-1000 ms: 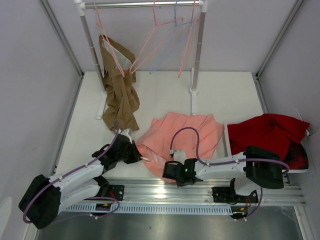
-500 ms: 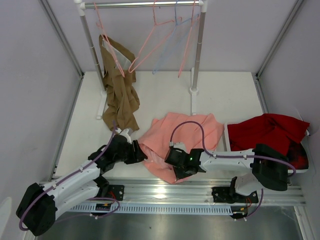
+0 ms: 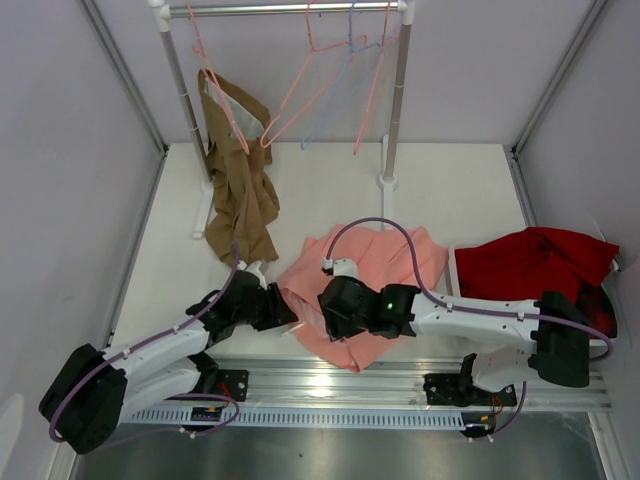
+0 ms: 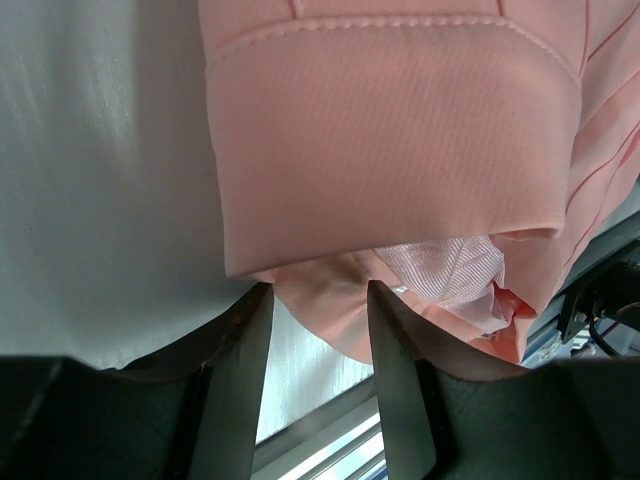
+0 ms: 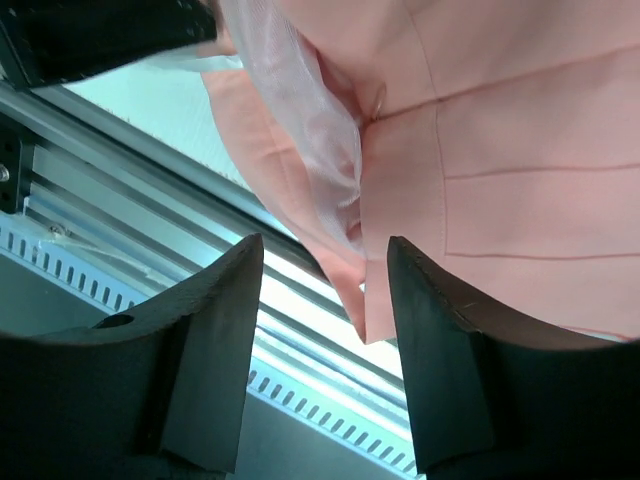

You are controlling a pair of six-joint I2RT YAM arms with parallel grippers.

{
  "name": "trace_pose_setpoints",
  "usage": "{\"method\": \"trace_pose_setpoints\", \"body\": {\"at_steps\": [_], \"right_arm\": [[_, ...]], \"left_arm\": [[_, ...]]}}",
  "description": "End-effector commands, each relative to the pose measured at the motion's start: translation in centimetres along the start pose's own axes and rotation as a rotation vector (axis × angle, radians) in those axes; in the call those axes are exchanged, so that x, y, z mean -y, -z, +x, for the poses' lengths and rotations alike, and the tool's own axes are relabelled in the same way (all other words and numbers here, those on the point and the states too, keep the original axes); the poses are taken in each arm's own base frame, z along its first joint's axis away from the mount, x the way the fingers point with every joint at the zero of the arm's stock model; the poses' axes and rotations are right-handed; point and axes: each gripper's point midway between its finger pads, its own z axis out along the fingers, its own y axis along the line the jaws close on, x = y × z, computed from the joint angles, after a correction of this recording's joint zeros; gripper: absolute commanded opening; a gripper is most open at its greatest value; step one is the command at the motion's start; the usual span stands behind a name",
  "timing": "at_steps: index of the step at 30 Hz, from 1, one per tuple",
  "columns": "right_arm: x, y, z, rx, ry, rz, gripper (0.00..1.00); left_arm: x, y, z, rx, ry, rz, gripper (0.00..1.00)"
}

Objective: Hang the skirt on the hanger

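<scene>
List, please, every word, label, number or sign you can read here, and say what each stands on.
None can be read.
The skirt shows no print; the sheer pale patch under its hem, in the left wrist view, looks blank.
Any marks on the small black board by the rail are too small to read.
The green dot on the right arm is a light, not a sign.

rack post (image 3: 392,140) behind skirt (image 3: 375,262), red cloth (image 3: 530,265) right

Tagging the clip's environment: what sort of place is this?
Likely a lab test cell, not a home: plain grey walls boxing in a white table, a small garment rack with wire hangers, and two arms on an aluminium rail.
</scene>
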Motion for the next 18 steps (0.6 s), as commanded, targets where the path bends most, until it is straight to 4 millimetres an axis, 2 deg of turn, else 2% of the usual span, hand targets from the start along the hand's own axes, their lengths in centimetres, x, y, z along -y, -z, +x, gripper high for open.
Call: {"method": "trace_pose_setpoints", "body": {"at_steps": [1, 5, 6, 10, 12, 16, 18], "right_arm": [[-0.1, -0.1, -2.5, 0.081, 0.078, 0.023, 0.59], [-0.5, -2.8, -4.1, 0.106, 0.148, 0.083, 0.63], [-1.2, -3.1, -5.1, 0.131, 0.152, 0.073, 0.65], [-2.2, -4.7, -6.8, 0.171, 0.187, 0.097, 0.69], [-1.8, -5.3, -7.6, 0.189, 0.185, 0.148, 0.7], [-0.4, -6.2, -7.8, 0.185, 0.169, 0.227, 0.7], [0.0, -6.4, -7.8, 0.186, 0.156, 0.24, 0.67]], "left_arm": [[0.5, 0.1, -0.5, 0.024, 0.017, 0.019, 0.48], [0.1, 0.2, -0.5, 0.03, 0.015, 0.005, 0.51], [0.1, 0.2, -0.5, 0.032, 0.016, 0.004, 0.53], [0.0, 0.1, -0.6, 0.037, 0.015, -0.001, 0.55], [-0.2, -0.1, -0.7, 0.04, 0.014, -0.013, 0.55], [-0.5, -0.3, -0.9, 0.047, 0.017, -0.029, 0.55], [-0.6, -0.4, -0.9, 0.051, 0.018, -0.034, 0.54]]}}
